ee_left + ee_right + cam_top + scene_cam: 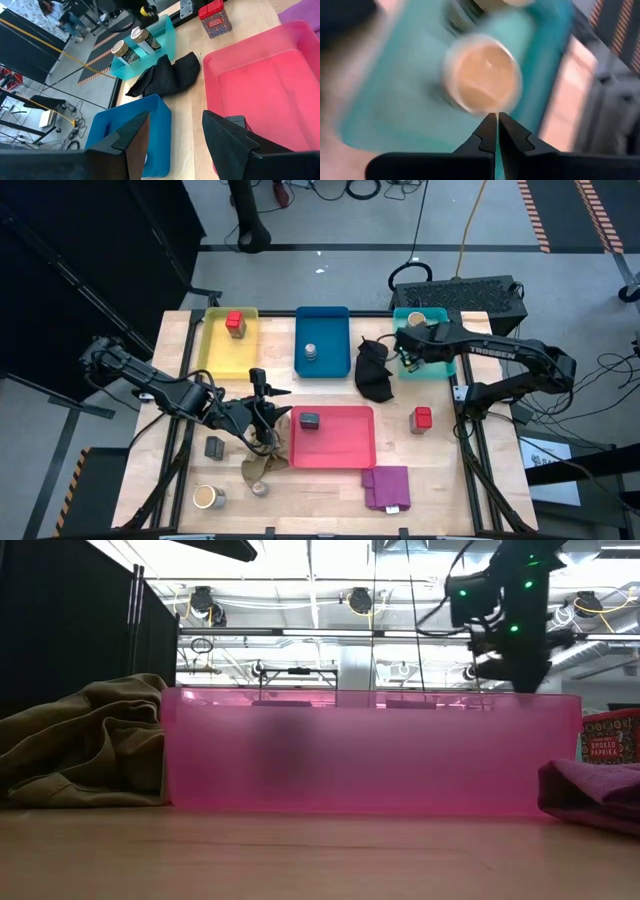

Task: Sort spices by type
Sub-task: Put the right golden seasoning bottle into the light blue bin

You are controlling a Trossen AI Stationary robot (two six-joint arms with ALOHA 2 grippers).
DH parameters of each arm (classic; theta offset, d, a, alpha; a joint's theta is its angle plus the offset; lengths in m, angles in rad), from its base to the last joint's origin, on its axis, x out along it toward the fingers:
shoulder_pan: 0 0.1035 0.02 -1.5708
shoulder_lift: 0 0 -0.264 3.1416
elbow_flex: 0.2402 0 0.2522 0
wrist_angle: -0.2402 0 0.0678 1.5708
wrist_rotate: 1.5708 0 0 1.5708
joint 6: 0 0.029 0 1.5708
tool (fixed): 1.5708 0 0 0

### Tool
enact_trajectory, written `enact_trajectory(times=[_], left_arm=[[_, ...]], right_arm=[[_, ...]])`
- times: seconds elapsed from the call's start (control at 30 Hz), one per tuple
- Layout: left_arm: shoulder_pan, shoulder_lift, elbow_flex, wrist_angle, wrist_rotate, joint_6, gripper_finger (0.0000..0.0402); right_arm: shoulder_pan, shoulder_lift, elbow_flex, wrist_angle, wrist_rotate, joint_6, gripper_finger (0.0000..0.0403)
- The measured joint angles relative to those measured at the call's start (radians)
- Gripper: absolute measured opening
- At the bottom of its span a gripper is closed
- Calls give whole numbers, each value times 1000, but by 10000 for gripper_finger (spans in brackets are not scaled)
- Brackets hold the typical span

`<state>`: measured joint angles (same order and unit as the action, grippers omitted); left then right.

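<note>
Carefully, my right hand (408, 356), fingers pressed together and empty, hovers over a tan round jar (482, 75) in the far-right teal tray (437, 366), so I should lift straight up, clear of its rim.

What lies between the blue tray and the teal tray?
In the high view, a crumpled black cloth lies on the table between the blue tray and the teal tray.

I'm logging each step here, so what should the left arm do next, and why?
Probably lower the open, empty left gripper onto the dark grey tin beside it on the table; a matching tin already sits in the red tray.
</note>
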<state>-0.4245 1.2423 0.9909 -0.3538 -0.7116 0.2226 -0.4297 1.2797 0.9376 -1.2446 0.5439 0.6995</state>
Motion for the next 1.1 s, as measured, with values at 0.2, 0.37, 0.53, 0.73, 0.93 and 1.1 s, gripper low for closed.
enact_trajectory(times=[0.2, 0.37, 0.53, 0.73, 0.93, 1.1], left_arm=[[0, 0, 0, 0, 0, 0, 189], [0, 0, 0, 0, 0, 1, 189], [0, 0, 0, 0, 0, 0, 189], [0, 0, 0, 0, 0, 1, 189], [0, 0, 0, 0, 0, 1, 189], [0, 0, 0, 0, 0, 1, 189]], right_arm=[[0, -2, 4, -282, 0, 204, 0], [0, -2, -53, -109, -12, 103, 0], [0, -2, -87, 19, -9, 84, 0], [-28, -2, -100, 109, 10, 43, 0], [-69, -2, -129, 179, 38, -18, 0], [-82, -2, -132, 222, 34, -53, 0]])
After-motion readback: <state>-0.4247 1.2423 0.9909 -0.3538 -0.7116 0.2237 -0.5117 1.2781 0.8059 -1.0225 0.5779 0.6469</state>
